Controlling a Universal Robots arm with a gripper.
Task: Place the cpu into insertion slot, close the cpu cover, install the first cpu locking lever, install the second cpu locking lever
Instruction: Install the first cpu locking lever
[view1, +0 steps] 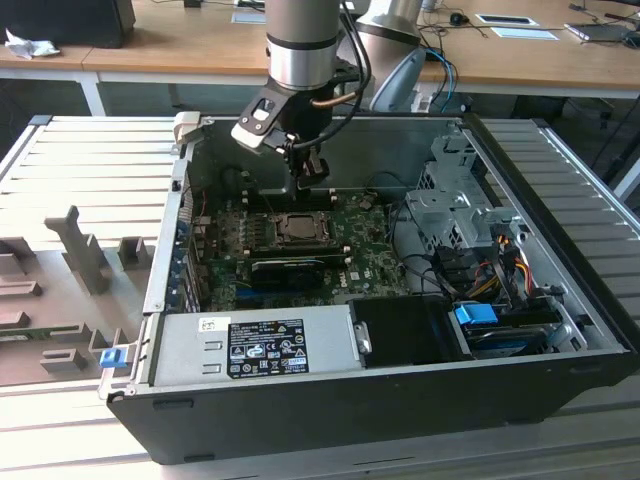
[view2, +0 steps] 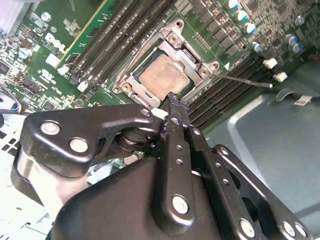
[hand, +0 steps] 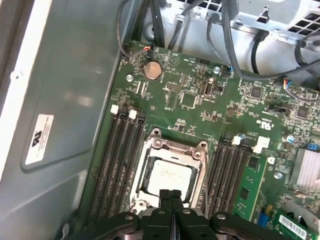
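**Clenched fingers at the socket's edge, cpu seated**

The gripper (hand: 170, 194) hangs over the far part of the board with its two fingers pressed together and nothing between them, the tips just at the edge of the cpu cover (hand: 176, 149). The cover looks to be lying down around the chip, though whether it sits fully flat is hard to judge from here. A thin locking lever (view2: 245, 81) sticks out free beside the socket, so the work in hand is probably pressing cover or lever home. To do that well, the closed tips should bear only on the metal frame or the rod, never on the chip's face. The push should be slow and straight, so the tips cannot slide onto the memory slots on either side.

The open computer case (view1: 314, 404) holds a power supply (view1: 260, 345) along its near wall and a drive cage (view1: 450, 210) at the exterior view's right. The green circuit board (hand: 190, 90) lies on its floor. In the board, toward the far side, sits the insertion slot (hand: 141, 197). In the slot lies the cpu (hand: 170, 175), its pale face showing through the cover's window.
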